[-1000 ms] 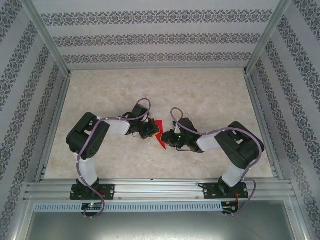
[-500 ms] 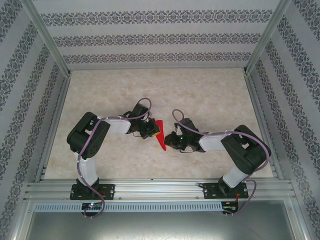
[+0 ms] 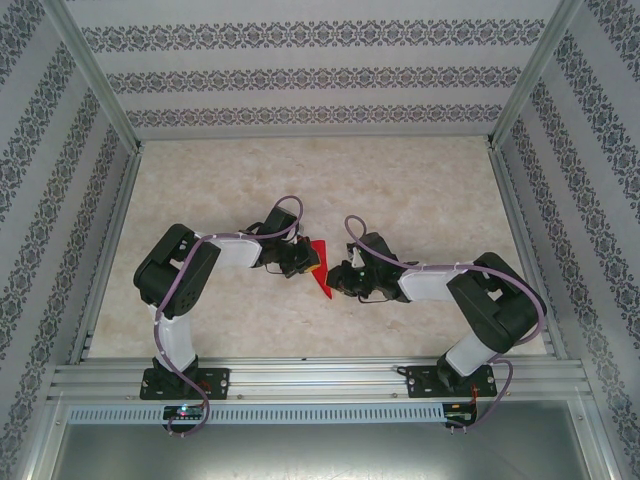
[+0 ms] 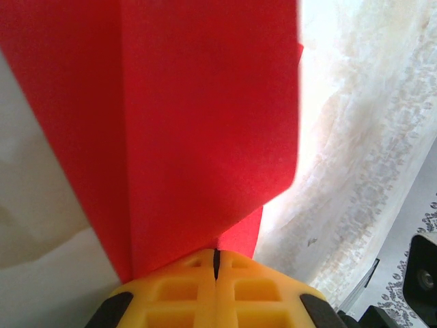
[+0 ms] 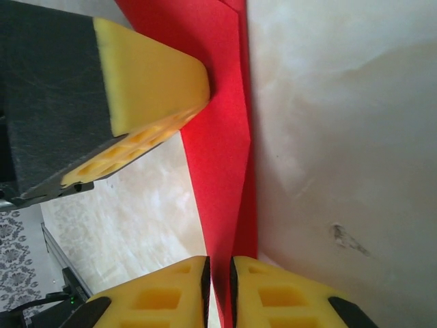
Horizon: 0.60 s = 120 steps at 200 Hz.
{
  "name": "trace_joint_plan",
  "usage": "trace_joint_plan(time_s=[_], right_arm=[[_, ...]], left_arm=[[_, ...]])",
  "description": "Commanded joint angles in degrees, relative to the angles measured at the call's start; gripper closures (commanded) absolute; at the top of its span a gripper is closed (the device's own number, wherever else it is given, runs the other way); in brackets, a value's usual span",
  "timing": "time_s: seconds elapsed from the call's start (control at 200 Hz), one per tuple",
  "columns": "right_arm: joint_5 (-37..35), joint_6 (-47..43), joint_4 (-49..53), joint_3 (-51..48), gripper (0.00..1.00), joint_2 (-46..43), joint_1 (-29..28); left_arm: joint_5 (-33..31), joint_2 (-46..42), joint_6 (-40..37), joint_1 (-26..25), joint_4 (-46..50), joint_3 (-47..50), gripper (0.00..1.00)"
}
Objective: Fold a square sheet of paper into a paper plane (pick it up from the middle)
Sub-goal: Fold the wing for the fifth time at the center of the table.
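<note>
The paper plane (image 3: 320, 270), light, limp and easily creased I judge, is pinched in my closed left hand (image 4: 216, 263). My right hand (image 5: 218, 273) is narrowed around its edge; whether it grips, I cannot tell. Best held along the folded crease.

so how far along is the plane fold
Done: the red paper is folded into a narrow pointed dart with layered creases. In hand: the left gripper pinches it and the right gripper is part open around its edge. Left: probably opening the wings and setting it down.
</note>
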State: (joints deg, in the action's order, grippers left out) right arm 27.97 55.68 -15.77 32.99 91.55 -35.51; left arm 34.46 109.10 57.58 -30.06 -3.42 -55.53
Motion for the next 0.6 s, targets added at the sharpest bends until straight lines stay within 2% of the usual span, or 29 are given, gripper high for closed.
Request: trace_joint_plan(time_s=[0.0,0.185,0.285,0.505,0.595], right_arm=[[1.27,-0.94,0.88,1.2,0.83,-0.46,-0.55],[2.41,-1.52,0.98,1.67,0.91,1.96,-1.36],[2.61,-2.07,2.07,1.99,0.92,4.18,-1.97],[1.54,-2.86,5.24,1.2,0.91,3.66,-2.9],[1.33,-3.11,5.84,1.44,0.87,1.63,-3.09]], left_arm=[[-1.71,2.87,-1.24,-0.79,6.75,0.69,1.0],[-1.76,2.65,-1.16,-0.87,6.68,0.84,1.0],[-1.76,2.64,-1.0,-0.88,6.7,0.88,1.0],[-1.92,2.65,-0.81,-0.88,6.94,0.96,1.0],[-1.99,2.64,-0.8,-0.92,7.0,0.85,1.0]])
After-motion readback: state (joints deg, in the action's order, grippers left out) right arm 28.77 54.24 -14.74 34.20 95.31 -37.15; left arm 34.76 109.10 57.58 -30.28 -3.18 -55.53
